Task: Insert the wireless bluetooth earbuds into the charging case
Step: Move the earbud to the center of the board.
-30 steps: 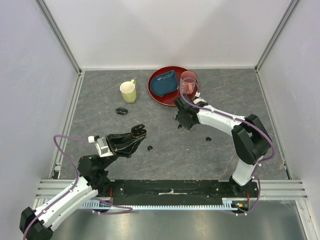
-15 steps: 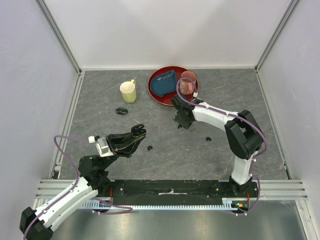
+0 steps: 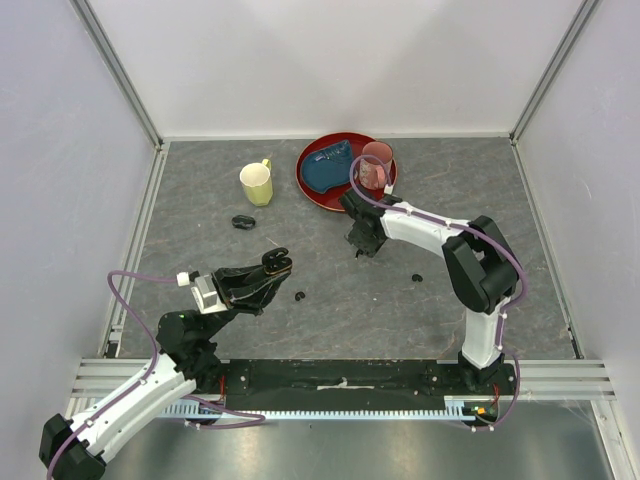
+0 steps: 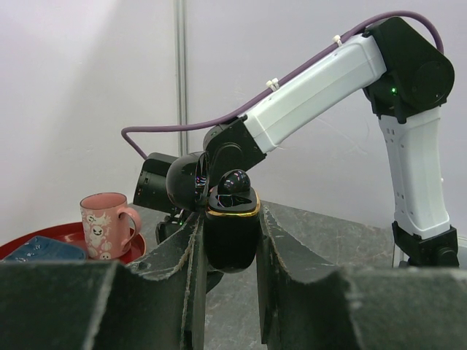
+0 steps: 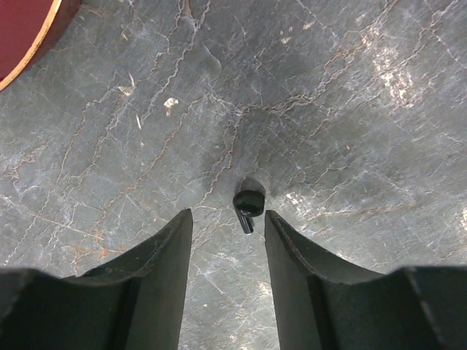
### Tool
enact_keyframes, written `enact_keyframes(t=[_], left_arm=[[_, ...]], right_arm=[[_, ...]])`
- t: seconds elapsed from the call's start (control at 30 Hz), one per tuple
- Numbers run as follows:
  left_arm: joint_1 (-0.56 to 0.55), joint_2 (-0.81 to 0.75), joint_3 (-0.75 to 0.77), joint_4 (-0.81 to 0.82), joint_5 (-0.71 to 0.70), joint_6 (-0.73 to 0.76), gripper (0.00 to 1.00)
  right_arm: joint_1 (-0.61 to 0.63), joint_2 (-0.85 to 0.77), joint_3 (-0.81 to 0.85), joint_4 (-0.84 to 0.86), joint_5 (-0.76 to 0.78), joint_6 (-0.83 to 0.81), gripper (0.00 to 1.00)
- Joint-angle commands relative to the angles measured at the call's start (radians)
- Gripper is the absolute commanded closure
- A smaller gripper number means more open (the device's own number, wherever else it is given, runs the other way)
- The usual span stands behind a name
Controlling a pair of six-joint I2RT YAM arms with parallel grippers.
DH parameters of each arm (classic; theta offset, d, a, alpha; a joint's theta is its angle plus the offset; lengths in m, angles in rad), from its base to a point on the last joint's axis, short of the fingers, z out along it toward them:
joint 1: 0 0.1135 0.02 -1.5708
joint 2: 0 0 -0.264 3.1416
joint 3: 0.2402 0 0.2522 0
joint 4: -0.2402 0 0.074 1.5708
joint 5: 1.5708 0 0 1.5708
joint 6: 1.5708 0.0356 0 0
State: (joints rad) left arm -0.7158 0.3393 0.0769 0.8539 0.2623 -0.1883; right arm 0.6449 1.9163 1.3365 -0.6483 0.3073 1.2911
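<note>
**Earbud between parted right fingers; case clamped in the left**

Earbud point(image 5: 248, 204), black with a short stem, is lying on the grey table point(image 5: 350, 109). The right gripper point(image 5: 228, 219) is hanging low over it with its jaws parted, one finger on each side and neither touching.

The left gripper point(image 4: 229, 216) is squeezing the charging case point(image 4: 232, 240) upright above the table. The case is showing a gold rim, and a glossy black rounded piece is sitting in its mouth.

A second earbud point(image 3: 299, 296) is lying loose just beside the left gripper, and a third earbud point(image 3: 416, 277) is lying near the right arm. A spare black oval case point(image 3: 242, 222) is resting near the yellow mug point(image 3: 257, 183).

The pink mug point(image 4: 106, 222) on the red plate point(image 3: 312, 195) is carrying white cartoon faces. Pale marks on the blue object point(image 3: 330, 168) are too small to read.
</note>
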Motion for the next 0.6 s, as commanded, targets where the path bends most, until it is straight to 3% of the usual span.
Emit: enact_keyframes(t=[0.0,0.57], left_arm=[[-0.002,-0.01,0.0,0.036,-0.023,0.044,0.98],[-0.001,-0.002,0.003,0.036,-0.024,0.044,0.98]], right_arm=[[-0.005,0.02,0.046,-0.016,0.009,0.025,0.49],[-0.008,0.053,0.039,-0.031,0.033,0.033,0.52]])
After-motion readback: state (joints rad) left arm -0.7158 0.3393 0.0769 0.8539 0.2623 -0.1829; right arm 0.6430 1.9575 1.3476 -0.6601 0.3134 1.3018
